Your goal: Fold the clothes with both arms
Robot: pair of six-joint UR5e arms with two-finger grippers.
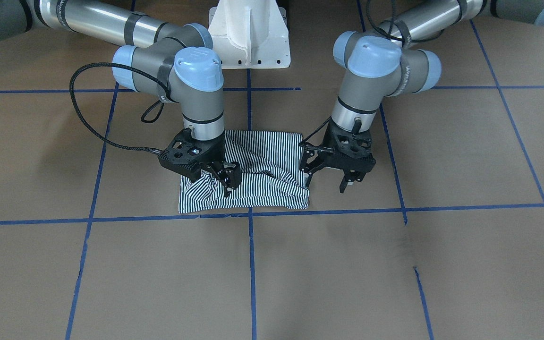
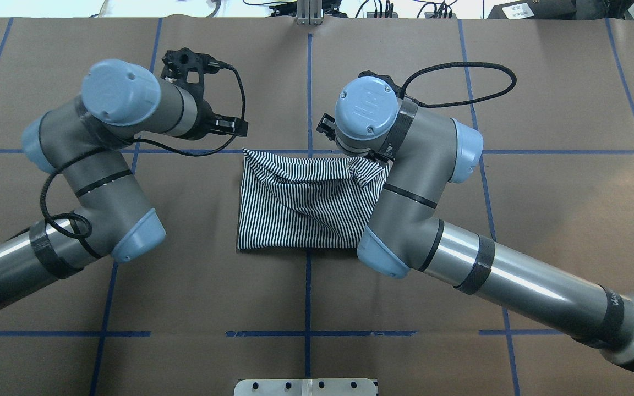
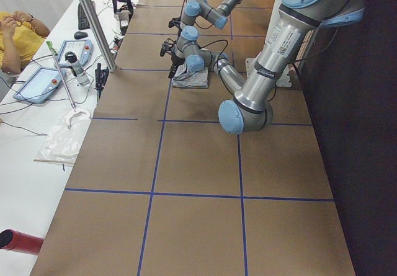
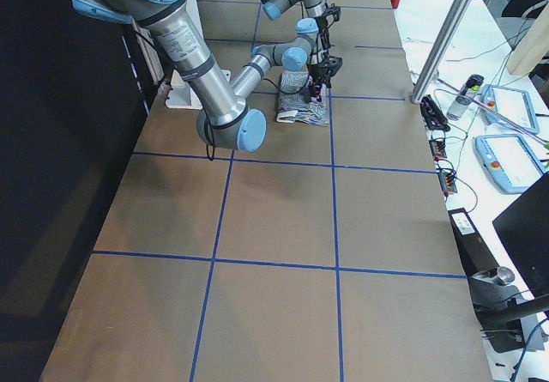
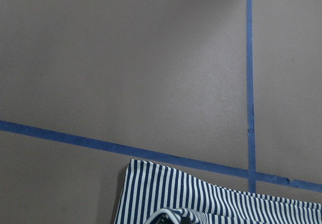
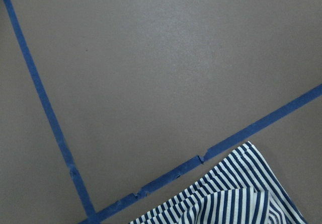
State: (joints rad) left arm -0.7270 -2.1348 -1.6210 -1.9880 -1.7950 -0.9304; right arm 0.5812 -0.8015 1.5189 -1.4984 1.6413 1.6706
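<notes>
One folded navy-and-white striped polo shirt [image 1: 253,174] lies mid-worktop [image 1: 395,274]. Two grey jointed arms bend wrist-down: right black pincer [image 1: 220,182] hovers open over the shirt's rumpled corner; left black pincer [image 1: 331,177] hangs spread beside its edge.

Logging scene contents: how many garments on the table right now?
1. A single striped shirt, folded into a rough rectangle at the table's centre, the right gripper over one end and the left gripper just off the other. None visible elsewhere.

Striped polo shirt [image 2: 300,203] lies folded and rumpled, between both arms [image 2: 102,187]
</notes>
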